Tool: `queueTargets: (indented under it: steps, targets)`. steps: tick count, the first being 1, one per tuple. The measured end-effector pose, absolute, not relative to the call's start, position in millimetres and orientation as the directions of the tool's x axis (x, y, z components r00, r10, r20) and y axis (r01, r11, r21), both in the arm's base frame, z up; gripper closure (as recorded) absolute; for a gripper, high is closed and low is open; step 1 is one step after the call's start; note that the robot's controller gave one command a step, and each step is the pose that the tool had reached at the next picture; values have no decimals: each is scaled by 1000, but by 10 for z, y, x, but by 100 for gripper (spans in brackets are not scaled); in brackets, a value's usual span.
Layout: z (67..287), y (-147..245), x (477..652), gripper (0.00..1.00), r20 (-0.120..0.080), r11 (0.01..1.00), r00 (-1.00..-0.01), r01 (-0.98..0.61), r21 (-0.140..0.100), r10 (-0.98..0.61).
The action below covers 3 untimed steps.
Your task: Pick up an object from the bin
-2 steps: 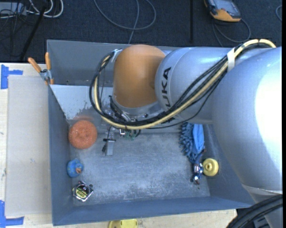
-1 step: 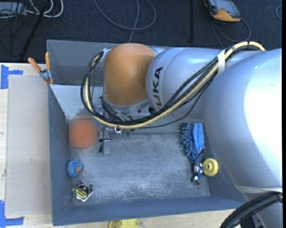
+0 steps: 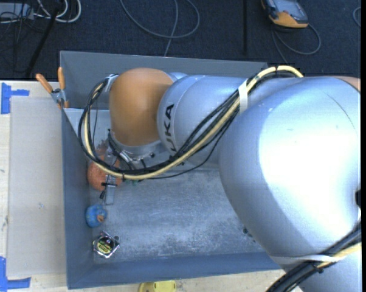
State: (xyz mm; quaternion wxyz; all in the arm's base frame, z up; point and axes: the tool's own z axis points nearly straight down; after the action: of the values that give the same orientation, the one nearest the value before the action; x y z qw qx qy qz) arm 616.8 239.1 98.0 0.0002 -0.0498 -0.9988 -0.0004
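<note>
Where the arm point(image 3: 280, 163) comes in from the right of the camera view, its orange wrist cover point(image 3: 140, 105) hides most of the claw point(image 3: 109, 186). We see the claw low at the left middle of the frame, close to the left wall of the grey bin point(image 3: 189, 224), and we cannot tell whether it is open or closed. Just beside it on its left, perhaps touching, lies a rounded orange-brown thing point(image 3: 96, 175), partly hidden by the cables point(image 3: 86, 132); we take this to be the nearest candidate. Below it in the frame sit a small blue lump point(image 3: 96, 215) and, nearer the lower left corner, a small yellow-and-black thing point(image 3: 105, 245), each apart from the others. We judge the orange-brown thing light and fairly smooth, so it may roll or slip toward the wall. A hold from above across its widest part looks safest. Whether it is soft or hard we cannot say.
</note>
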Motion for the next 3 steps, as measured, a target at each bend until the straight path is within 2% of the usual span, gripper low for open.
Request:
queueTargets:
  steps: [1,2,3]
  targets:
    - [709,2456,6218,0,-6,994,-994,-111,0,-111]
    - [759,2432,6170,100,-7,983,-983,182,8,182]
    - [759,2432,6170,100,-7,983,-983,182,8,182]
